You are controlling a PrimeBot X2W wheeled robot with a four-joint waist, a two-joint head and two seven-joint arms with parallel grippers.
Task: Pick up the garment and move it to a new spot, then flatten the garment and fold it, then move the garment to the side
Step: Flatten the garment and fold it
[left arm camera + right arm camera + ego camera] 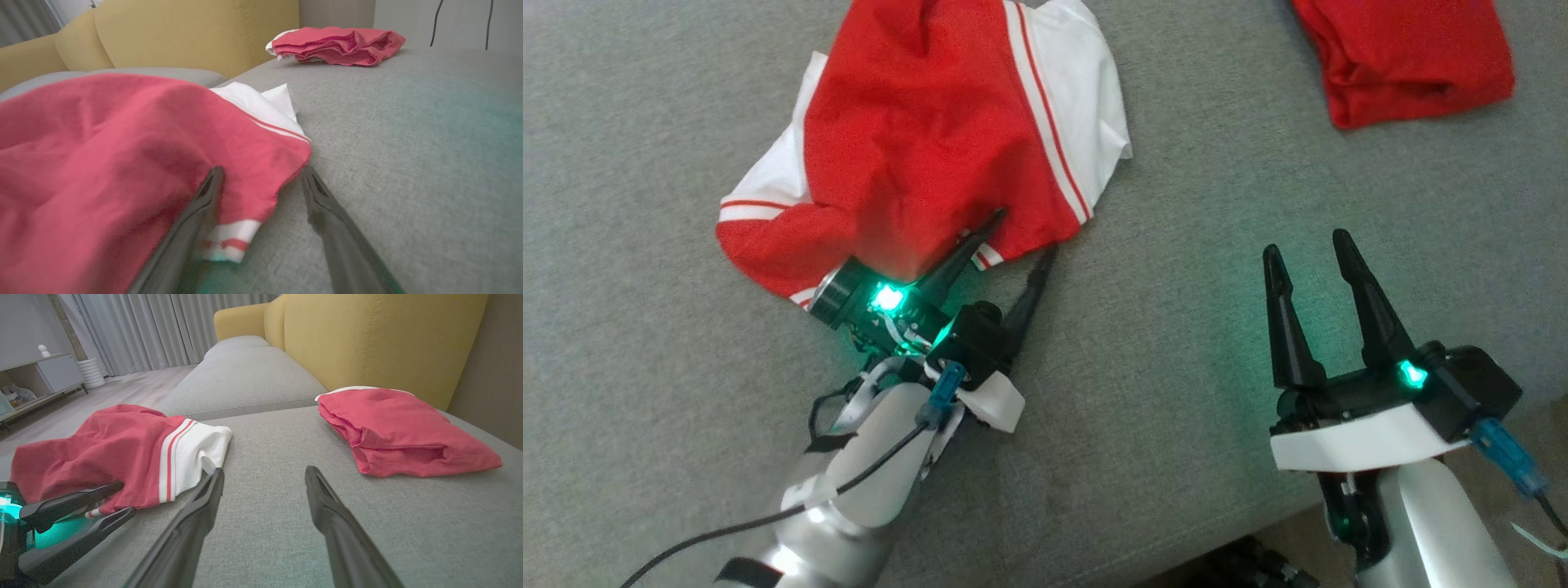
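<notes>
The garment (915,139), red with white panels and red stripes, lies crumpled on the grey sofa seat (1217,163). My left gripper (1025,233) is open at its near hem. One finger lies over the red cloth and the other rests on the bare cushion beside it. In the left wrist view the striped hem corner of the garment (102,143) sits between the fingers of the left gripper (262,169). My right gripper (1305,242) stands open over bare cushion to the right, holding nothing. The right wrist view shows the garment (102,457), the left gripper (126,497) and the right gripper (264,470).
A second red garment (1405,57), folded, lies at the far right of the seat, also visible as the folded garment (392,428). The yellow backrest (367,339) rises behind the seat. The seat's front edge (1225,535) runs close below my right arm.
</notes>
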